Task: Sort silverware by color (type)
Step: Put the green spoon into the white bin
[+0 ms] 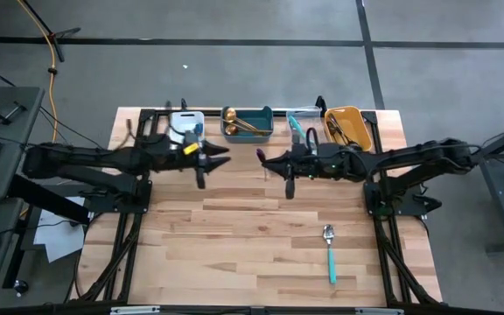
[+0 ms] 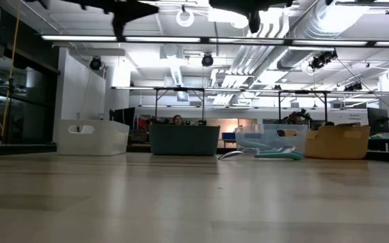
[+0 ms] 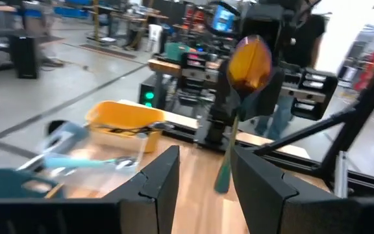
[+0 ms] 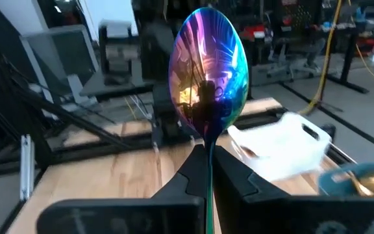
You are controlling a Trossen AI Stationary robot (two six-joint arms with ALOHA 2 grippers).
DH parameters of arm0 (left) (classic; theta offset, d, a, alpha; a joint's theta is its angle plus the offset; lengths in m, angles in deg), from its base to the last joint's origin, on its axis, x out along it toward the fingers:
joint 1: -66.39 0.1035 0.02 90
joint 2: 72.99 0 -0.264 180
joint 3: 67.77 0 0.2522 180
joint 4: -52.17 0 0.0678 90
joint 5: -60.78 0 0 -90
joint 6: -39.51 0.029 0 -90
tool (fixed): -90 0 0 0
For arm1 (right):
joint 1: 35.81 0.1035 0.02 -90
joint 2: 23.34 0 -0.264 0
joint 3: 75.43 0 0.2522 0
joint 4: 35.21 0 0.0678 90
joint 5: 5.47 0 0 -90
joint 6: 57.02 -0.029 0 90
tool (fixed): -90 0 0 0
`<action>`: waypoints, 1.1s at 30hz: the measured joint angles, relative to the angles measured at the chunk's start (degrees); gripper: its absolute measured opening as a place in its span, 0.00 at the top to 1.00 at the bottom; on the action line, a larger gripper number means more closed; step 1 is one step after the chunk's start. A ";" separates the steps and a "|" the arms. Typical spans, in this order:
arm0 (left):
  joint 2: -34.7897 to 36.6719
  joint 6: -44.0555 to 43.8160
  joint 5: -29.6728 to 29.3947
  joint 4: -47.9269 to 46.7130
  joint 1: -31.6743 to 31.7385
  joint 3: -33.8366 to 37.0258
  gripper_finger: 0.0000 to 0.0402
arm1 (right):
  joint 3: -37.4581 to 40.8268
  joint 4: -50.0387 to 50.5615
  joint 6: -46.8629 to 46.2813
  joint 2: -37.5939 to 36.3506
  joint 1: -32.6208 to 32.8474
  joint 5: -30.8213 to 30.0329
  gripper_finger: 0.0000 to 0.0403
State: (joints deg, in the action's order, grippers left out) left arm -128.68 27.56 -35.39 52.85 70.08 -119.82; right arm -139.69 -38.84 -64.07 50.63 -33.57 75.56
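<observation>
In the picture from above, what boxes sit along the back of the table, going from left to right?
White bin → teal bin holding gold spoons → clear bin → orange bin.

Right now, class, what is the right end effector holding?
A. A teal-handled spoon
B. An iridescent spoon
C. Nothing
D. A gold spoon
B: the right wrist view shows the right end effector shut on the iridescent spoon, its rainbow bowl standing up between the dark fingers.
</observation>
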 joint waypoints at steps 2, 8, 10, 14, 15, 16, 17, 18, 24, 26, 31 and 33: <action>-4.50 0.02 1.70 5.12 -0.43 0.00 0.68 | 0.00 -3.30 0.00 1.69 0.02 0.52 1.00; -13.68 -2.99 4.17 15.21 -1.25 0.04 0.68 | 0.00 -6.88 -0.46 3.17 0.02 0.57 1.00; -15.72 -4.94 4.32 17.45 -1.25 0.07 0.68 | 0.00 -7.18 -0.44 3.23 0.02 0.57 1.00; -18.47 -6.02 5.04 20.71 -1.25 0.06 0.68 | 0.00 -7.93 -0.46 3.19 0.00 0.55 1.00; -18.89 -6.12 5.19 21.32 -1.25 0.04 0.68 | 0.00 -7.78 -0.48 3.21 0.02 0.57 1.00; -19.32 -6.57 5.37 22.26 -1.25 0.04 0.68 | 0.00 -7.77 -0.48 3.21 0.02 0.57 1.00; -19.59 -7.06 5.56 22.83 -1.25 0.04 0.68 | 0.00 -7.80 -0.47 3.21 0.02 0.57 1.00; -19.88 -7.36 5.57 23.24 -1.25 0.04 0.68 | 0.00 -7.78 -0.46 3.21 0.02 0.57 1.00; -20.09 -7.45 5.55 23.21 -1.46 0.04 0.68 | 0.00 -7.77 -0.46 3.21 0.02 0.57 1.00; -20.09 -7.44 5.55 23.21 -1.46 0.04 0.68 | 0.00 -7.75 -0.46 3.21 0.02 0.57 1.00; -20.09 -6.30 5.55 23.21 -1.46 0.04 0.68 | 0.00 -7.75 -0.44 3.21 0.01 0.57 1.00; -20.09 -5.95 5.55 23.19 -1.46 0.04 0.68 | 0.00 -7.75 -0.44 3.21 0.02 0.57 1.00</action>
State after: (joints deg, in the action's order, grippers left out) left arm -148.77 21.61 -29.84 76.04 68.61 -119.77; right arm -139.69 -46.59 -64.51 53.84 -33.55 76.13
